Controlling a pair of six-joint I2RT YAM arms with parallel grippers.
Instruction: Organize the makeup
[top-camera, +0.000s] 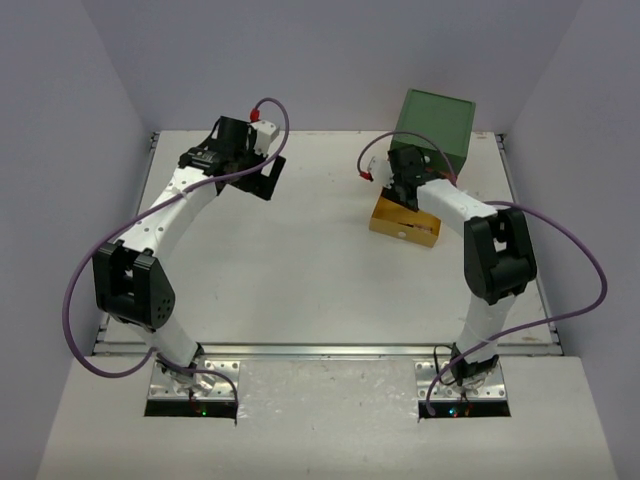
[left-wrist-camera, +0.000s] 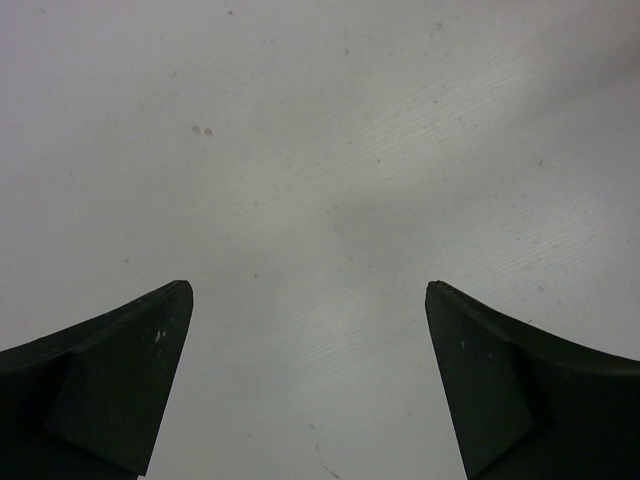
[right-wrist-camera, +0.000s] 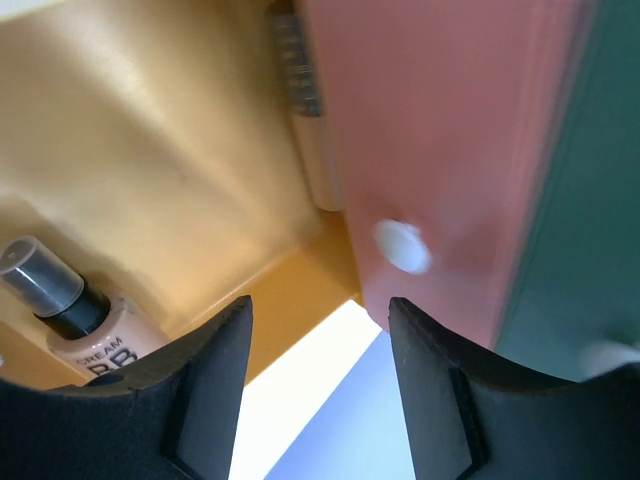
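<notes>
I have the left gripper (left-wrist-camera: 310, 290) out over the far-left part of the white table (top-camera: 300, 270). Its jaws are spread wide, with only bare tabletop showing between them in the left wrist view. In the top view it (top-camera: 268, 172) hangs well apart from everything else.

The right arm reaches towards the far-right corner, where the big dark green box (top-camera: 437, 125) stands. A yellow-orange open drawer (top-camera: 405, 225) lies on the table just in front of the box, and the right gripper (top-camera: 400, 190) sits over the drawer's far end, beside the box.

From the right wrist camera the right gripper (right-wrist-camera: 320, 305) has its jaws partly apart. Nothing is between them, and only the drawer edge and the pale table show through the gap.

The makeup I can see is inside the drawer. A pale beige tube of BB cream with a black collar and clear cap (right-wrist-camera: 85, 335) lies at an angle against the yellow inner wall (right-wrist-camera: 130, 130), partly hidden behind a fingertip of my right gripper (right-wrist-camera: 200, 390). A slim pale stick with a grey printed band (right-wrist-camera: 315, 150) stands further in, against a salmon-pink panel (right-wrist-camera: 430, 130). That panel carries a round white knob (right-wrist-camera: 402, 246), and the green side of the box (right-wrist-camera: 580, 200) lies just to its right.
</notes>
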